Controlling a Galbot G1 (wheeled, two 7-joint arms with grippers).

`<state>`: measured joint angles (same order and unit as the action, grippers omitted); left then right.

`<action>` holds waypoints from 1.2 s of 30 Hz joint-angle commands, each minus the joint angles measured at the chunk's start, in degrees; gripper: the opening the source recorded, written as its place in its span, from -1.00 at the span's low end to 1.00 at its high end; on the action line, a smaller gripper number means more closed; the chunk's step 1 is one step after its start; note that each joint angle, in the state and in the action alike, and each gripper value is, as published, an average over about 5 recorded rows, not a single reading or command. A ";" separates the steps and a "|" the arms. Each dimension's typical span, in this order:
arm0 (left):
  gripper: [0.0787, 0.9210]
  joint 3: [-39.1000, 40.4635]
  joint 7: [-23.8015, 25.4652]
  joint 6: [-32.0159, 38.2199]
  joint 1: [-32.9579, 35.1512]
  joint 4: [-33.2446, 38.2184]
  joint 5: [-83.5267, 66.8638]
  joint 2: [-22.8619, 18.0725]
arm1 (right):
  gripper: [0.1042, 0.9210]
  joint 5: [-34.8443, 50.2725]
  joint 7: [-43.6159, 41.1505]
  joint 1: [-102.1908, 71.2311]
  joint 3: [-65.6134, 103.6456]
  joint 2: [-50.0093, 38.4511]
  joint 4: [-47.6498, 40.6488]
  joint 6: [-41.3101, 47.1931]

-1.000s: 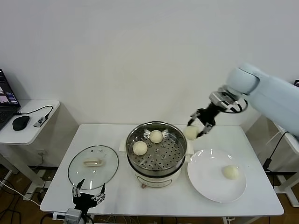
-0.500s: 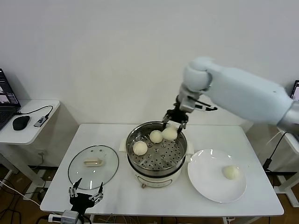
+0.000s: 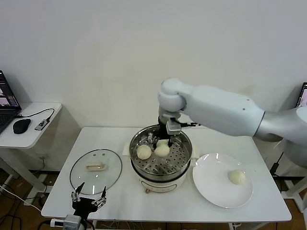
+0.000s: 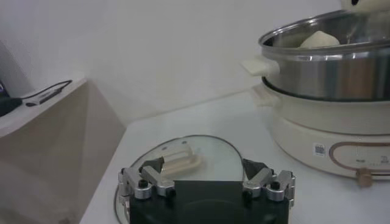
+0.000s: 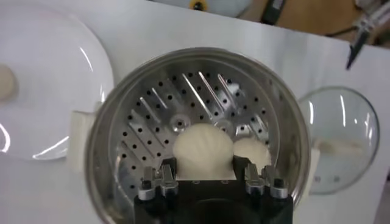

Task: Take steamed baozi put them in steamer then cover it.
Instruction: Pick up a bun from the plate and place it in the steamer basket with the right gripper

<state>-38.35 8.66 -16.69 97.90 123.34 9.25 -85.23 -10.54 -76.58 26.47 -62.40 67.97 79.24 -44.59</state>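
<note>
Baozi [image 3: 162,150] — smooth, round — gripped by right hand [image 3: 161,142] over perforated steel steamer [image 3: 160,165].

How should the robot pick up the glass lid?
Probably by the cream handle in the middle of the lid, coming straight down from above. The lid lies flat on the table, and the handle is the only raised part; the glass is smooth and wide.

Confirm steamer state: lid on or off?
Off. The cover lies flat on the table, left of the steamer, whose perforated tray and buns are exposed.
</note>
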 commanded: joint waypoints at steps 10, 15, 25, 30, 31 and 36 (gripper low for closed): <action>0.77 0.13 -0.11 0.06 0.10 -0.77 0.06 -0.04 | 0.14 -6.27 1.57 -6.78 0.67 2.07 0.62 -1.62; 0.77 0.19 -0.11 0.08 0.17 -0.76 0.07 -0.06 | 0.14 -6.57 2.41 -7.48 0.60 2.16 0.23 -1.16; 0.77 0.41 -0.15 0.20 -0.06 -1.25 0.10 -0.10 | 0.14 -6.51 2.57 -7.92 0.35 0.95 1.24 0.02; 0.77 0.49 -0.13 0.19 -0.13 -1.31 0.14 -0.07 | 0.14 -6.33 4.75 -7.24 0.50 0.11 1.76 1.96; 0.77 0.51 -0.13 0.19 -0.14 -1.33 0.14 -0.06 | 0.17 -6.16 5.16 -6.79 0.55 -0.15 2.04 2.88; 0.77 0.77 -0.09 0.18 -0.33 -1.48 0.21 -0.08 | 0.44 -3.33 4.62 -2.92 1.28 -2.21 3.92 9.38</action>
<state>-37.75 8.53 -16.50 97.65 121.92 9.40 -85.34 -15.98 -73.13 20.26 -61.62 67.60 81.55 -41.86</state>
